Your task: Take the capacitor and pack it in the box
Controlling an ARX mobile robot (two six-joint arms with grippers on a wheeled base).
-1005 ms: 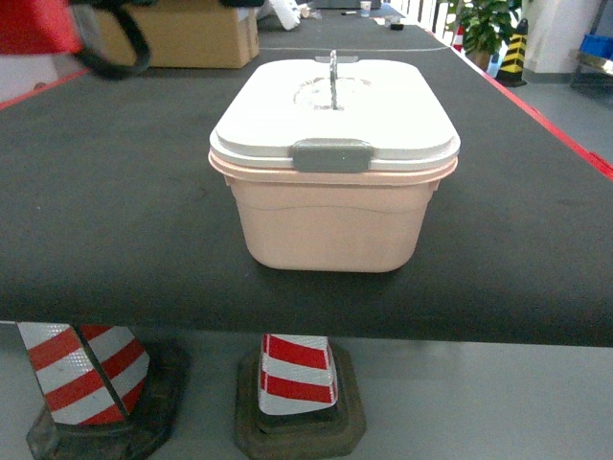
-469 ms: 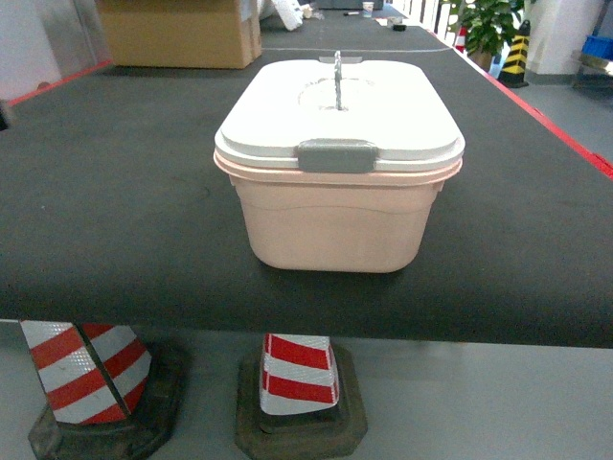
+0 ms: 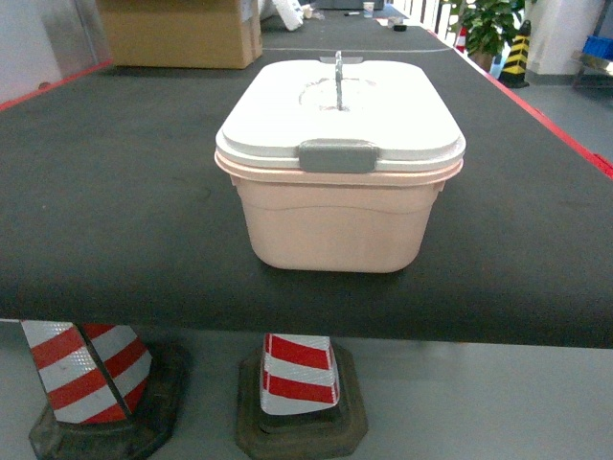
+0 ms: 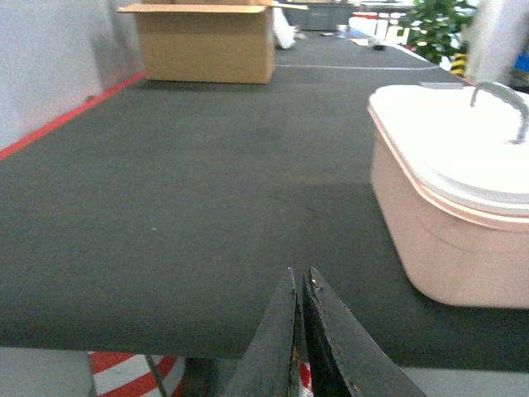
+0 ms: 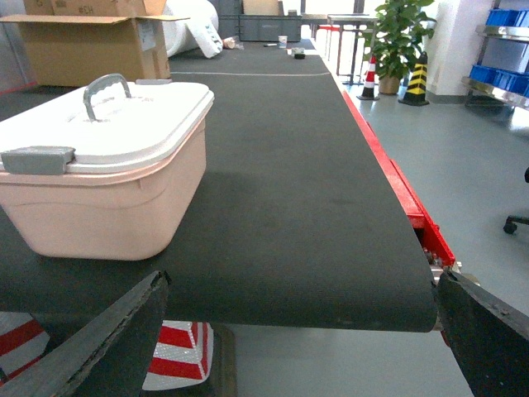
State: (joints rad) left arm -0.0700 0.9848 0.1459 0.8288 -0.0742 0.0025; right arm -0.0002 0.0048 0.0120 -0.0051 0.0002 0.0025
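Note:
The salmon-pink box (image 3: 335,216) stands near the front edge of the black table (image 3: 115,192), its white lid (image 3: 340,110) on and the grey front clasp (image 3: 335,155) down. The box also shows at the right of the left wrist view (image 4: 446,240) and at the left of the right wrist view (image 5: 107,207). My left gripper (image 4: 299,273) hangs shut at the table's front edge, left of the box, nothing between its fingers. My right gripper (image 5: 302,281) stands wide open at the front edge, right of the box. No capacitor is in view. Neither gripper shows in the head view.
A brown cardboard carton (image 3: 182,34) sits at the table's far left. Red-and-white cones (image 3: 299,379) stand under the table's front. A red rim (image 5: 397,186) lines the table's right side. A potted plant (image 3: 484,24) and blue bins (image 5: 508,21) are beyond it.
A red and black shape at the head view's top left one second ago has gone from view. The view has shifted slightly, so the box sits a little further right.

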